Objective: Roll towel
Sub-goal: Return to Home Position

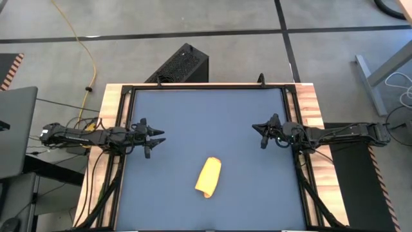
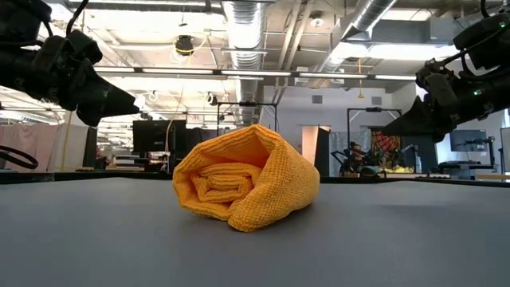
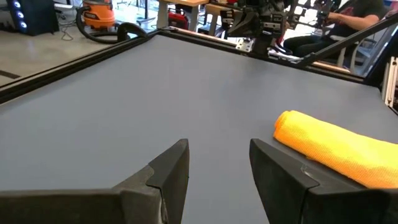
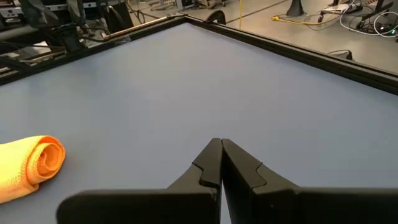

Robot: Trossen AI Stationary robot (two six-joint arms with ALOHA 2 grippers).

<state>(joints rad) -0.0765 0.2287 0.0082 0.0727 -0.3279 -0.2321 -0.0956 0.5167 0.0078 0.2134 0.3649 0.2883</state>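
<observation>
Rolled towel (image 1: 208, 177) on the worktop (image 1: 206, 116), both hands clear of it.
The yellow-orange towel lies rolled up on the blue worktop, between the two arms and apart from both. The left hand (image 1: 156, 140) hangs above the left side, fingers parted and empty. The right hand (image 1: 259, 134) hangs above the right side, fingers pressed together, gripping nothing.

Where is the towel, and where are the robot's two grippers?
towel (image 1: 208, 177), high view, middle of the roll.
left gripper (image 3: 219, 144), left wrist view, between its open fingertips.
right gripper (image 4: 219, 142), right wrist view, where its shut fingertips meet.
</observation>
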